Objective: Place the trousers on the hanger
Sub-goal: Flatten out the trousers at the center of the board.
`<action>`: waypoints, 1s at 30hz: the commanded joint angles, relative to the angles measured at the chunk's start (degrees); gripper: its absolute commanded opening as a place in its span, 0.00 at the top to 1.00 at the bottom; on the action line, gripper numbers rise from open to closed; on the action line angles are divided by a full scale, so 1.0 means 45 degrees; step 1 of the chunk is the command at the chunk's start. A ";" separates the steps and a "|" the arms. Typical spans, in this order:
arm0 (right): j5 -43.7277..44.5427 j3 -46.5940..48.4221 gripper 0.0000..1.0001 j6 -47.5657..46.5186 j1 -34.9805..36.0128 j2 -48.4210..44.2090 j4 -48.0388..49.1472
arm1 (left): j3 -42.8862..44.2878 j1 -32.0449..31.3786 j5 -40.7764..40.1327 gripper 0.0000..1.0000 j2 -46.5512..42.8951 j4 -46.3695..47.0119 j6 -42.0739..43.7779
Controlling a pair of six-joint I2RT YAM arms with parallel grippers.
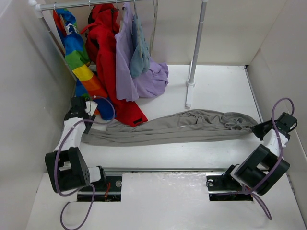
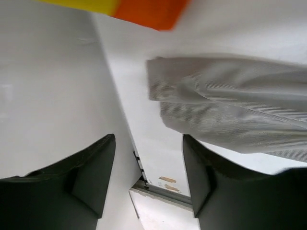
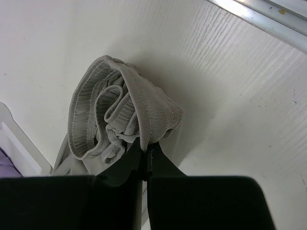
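The grey-beige trousers (image 1: 182,127) lie stretched across the table from left to right. Their leg ends (image 2: 220,110) rest flat just right of my left gripper (image 2: 148,139), which is open with only bare table between its fingers. In the top view the left gripper (image 1: 87,122) hovers at the trousers' left end. My right gripper (image 3: 146,149) is shut on a fold of the gathered waistband (image 3: 144,110), which is lifted a little off the table; it sits at the trousers' right end (image 1: 259,128). The hanger is out of view as a free item.
A clothes rail (image 1: 96,5) at the back left carries a rainbow garment (image 1: 79,57), a red coat (image 1: 105,52), a lilac garment (image 1: 127,67) and a small blue-grey one (image 1: 140,52). A pale pole (image 1: 195,48) stands behind the trousers. White walls close in both sides.
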 commanded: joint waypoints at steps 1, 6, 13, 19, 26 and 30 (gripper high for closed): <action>-0.0476 0.0131 1.00 -0.0187 -0.0124 0.0297 0.0842 | 0.0851 0.0066 0.0651 0.49 -0.0731 -0.1162 -0.0745; -0.0476 0.0288 1.00 -0.0304 -0.0124 0.0298 0.0842 | -0.0548 0.0183 0.0655 0.85 -0.0225 -0.1850 -0.1099; -0.0476 0.0405 1.00 -0.0304 -0.0124 0.0435 0.0842 | -0.1705 0.0300 0.0323 0.73 0.0460 0.0335 -0.0786; -0.0476 0.0523 1.00 -0.0421 -0.0124 0.0298 0.0724 | -0.1257 0.0300 -0.0107 0.70 0.1494 0.0574 -0.0903; -0.0359 0.0523 1.00 -0.0538 -0.0124 0.0181 0.0607 | -0.1140 0.0300 -0.0284 0.73 0.1125 0.0728 -0.0690; -0.0359 0.0639 1.00 -0.0538 -0.0124 0.0181 0.0607 | -0.1024 0.0300 -0.0713 0.70 0.1358 0.1119 -0.0688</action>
